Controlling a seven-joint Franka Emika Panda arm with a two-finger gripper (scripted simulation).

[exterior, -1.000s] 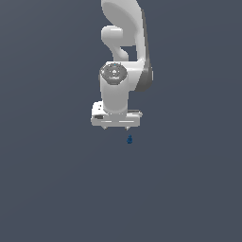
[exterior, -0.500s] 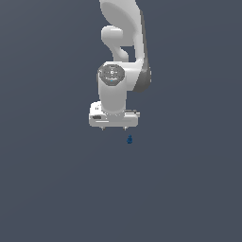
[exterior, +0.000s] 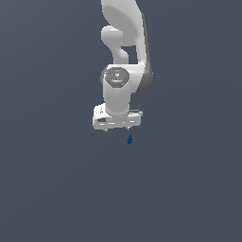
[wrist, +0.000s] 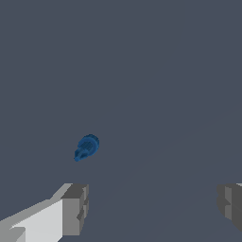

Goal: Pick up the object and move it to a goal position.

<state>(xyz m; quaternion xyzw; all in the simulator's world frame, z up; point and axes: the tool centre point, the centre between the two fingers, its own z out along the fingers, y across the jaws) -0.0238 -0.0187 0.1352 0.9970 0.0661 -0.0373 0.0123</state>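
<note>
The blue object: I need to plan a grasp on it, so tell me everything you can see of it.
The blue object is tiny, far smaller than the tool. It is dark blue and lumpy, with a rounded end and a narrower ribbed end; its material cannot be told. It lies on the plain grey floor, untouched. In the exterior view it sits just below the tool, toward that view's right. In the wrist view it lies ahead of the open fingers, not between them.

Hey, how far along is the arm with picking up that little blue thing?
Early stage. Done: the end effector is near the blue object with its jaws wide apart. In hand: nothing; in the wrist view the object lies on the floor beyond the fingertips, not between them. Left: centring over it, descending, closing, lifting and carrying to the goal.
</note>
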